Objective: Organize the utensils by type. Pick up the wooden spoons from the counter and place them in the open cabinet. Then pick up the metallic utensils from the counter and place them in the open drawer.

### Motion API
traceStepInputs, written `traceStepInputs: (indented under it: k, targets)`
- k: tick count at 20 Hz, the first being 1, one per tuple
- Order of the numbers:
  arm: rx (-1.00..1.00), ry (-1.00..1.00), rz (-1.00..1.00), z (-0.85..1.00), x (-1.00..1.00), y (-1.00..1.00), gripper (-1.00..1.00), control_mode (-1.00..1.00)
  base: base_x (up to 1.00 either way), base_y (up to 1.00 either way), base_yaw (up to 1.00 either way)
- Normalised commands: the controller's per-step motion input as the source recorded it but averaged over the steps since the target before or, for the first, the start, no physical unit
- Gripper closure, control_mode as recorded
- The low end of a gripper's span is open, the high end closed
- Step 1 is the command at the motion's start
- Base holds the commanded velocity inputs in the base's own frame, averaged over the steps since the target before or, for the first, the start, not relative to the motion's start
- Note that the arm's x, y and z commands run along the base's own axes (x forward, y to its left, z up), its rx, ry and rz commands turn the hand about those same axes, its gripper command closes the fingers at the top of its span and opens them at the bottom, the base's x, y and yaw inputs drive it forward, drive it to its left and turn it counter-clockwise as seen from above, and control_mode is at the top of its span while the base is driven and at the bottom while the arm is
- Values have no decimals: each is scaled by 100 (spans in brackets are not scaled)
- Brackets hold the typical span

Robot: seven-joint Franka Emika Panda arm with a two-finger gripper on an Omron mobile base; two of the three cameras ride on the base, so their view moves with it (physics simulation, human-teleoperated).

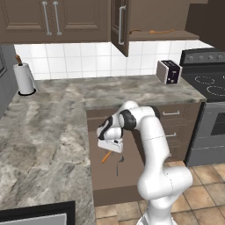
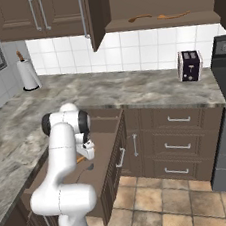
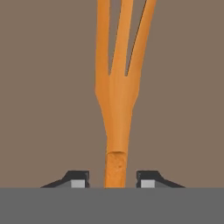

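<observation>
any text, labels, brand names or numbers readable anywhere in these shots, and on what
None: no readable words, numbers or signs in any view.
The small dark-and-silver toaster carries no legible brand.
The black stove's control panel shows round knobs only, any markings too small to read.
The slim orange fork-shaped utensil and the wide brown open drawer are plain, unmarked surfaces.

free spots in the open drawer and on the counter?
Wide brown open drawer: bare right of the thin grey metal spoon; crowded at left, where the pincer stands over the orange fork. Veined stone counter: bare between white paper-towel roll and toaster.
</observation>
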Motion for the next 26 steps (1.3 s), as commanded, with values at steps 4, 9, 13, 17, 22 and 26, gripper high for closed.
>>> traceStepInputs:
  k: [4, 9, 13, 17, 22, 26]
  targets:
    - [0, 0, 0, 29, -9, -2, -100, -100, 0, 0, 0]
    - [0, -4, 0, 53, -21, -8, -100, -100, 0, 0, 0]
    - [0, -12, 4, 56, -45, -20, -100, -100, 0, 0, 0]
    - [0, -26, 18, 56, -67, -24, -100, -100, 0, 0, 0]
    - [0, -38, 23, 53, -81, -22, -100, -100, 0, 0, 0]
    - [0, -39, 21, 63, -74, -18, -100, -100, 0, 0, 0]
